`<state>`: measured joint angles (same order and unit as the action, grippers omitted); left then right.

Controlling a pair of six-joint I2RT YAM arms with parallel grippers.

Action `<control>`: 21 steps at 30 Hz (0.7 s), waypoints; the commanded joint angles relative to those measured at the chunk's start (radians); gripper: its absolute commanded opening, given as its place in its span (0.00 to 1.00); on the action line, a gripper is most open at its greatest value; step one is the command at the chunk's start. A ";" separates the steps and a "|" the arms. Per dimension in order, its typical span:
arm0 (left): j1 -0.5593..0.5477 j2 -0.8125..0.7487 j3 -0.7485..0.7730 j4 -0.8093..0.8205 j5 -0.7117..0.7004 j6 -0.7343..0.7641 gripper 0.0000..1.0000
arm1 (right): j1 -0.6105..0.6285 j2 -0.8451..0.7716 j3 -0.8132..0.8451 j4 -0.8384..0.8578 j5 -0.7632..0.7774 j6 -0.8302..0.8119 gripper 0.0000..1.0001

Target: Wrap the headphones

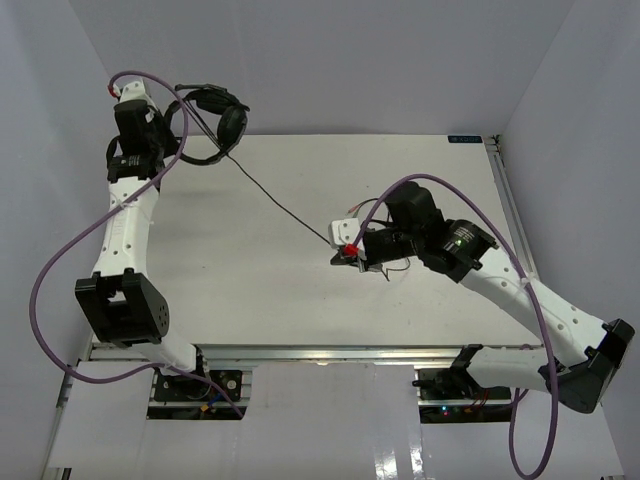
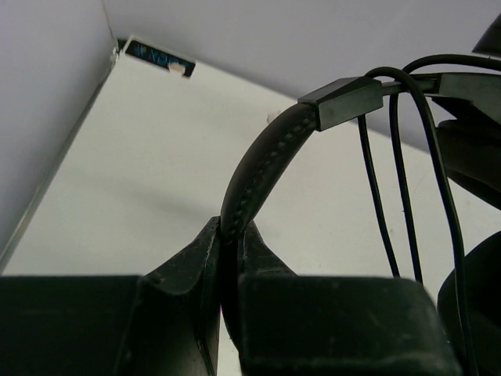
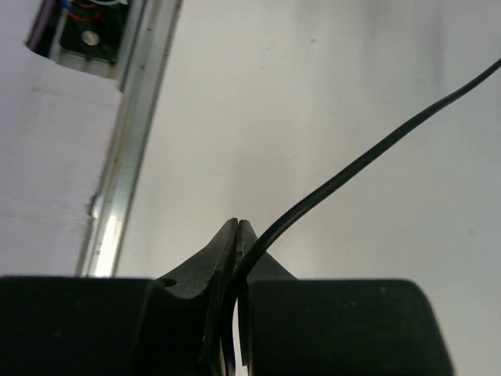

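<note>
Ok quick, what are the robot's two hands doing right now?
Left gripper: closed, holding the headphones by the headband.
Right gripper: closed, pinching the cord.

A white table point(image 1: 300, 300) stands between plain pale walls point(image 1: 330, 60) left, far and right; a metal rail point(image 1: 330, 352) edges its near side.

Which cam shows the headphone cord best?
Top external: the cord runs straight from the headphones to the right gripper. Right wrist shows only a short stretch pinched in its jaws; left wrist shows a few strands hanging off the headband.
</note>
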<state>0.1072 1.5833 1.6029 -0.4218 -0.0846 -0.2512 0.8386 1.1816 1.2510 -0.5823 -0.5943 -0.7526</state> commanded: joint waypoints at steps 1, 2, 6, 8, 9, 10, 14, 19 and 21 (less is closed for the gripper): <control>-0.003 0.002 -0.138 0.073 0.038 0.012 0.00 | 0.031 0.033 0.211 -0.062 0.222 -0.157 0.08; -0.013 0.000 -0.173 0.082 0.040 0.019 0.00 | 0.042 0.047 0.242 -0.061 0.250 -0.173 0.08; -0.112 0.005 -0.277 0.105 0.024 0.058 0.00 | 0.090 0.102 0.318 -0.034 0.370 -0.265 0.08; -0.167 0.014 -0.307 0.107 0.008 0.076 0.00 | 0.103 0.122 0.336 0.005 0.442 -0.298 0.08; -0.201 0.016 -0.326 0.108 0.004 0.082 0.00 | 0.108 0.136 0.347 0.023 0.483 -0.317 0.08; -0.233 0.019 -0.342 0.109 -0.001 0.086 0.00 | 0.112 0.148 0.357 0.038 0.504 -0.327 0.08; -0.331 0.021 -0.400 0.119 0.007 0.100 0.00 | 0.113 0.180 0.391 0.120 0.609 -0.369 0.08; -0.414 -0.060 -0.506 0.153 0.074 0.130 0.00 | 0.099 0.192 0.308 0.276 0.740 -0.434 0.08; -0.428 -0.115 -0.543 0.157 0.101 0.142 0.00 | 0.067 0.191 0.278 0.327 0.745 -0.426 0.08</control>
<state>-0.2938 1.6163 1.1141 -0.3208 -0.0578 -0.1346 0.9420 1.3851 1.5706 -0.4377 0.0369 -1.1313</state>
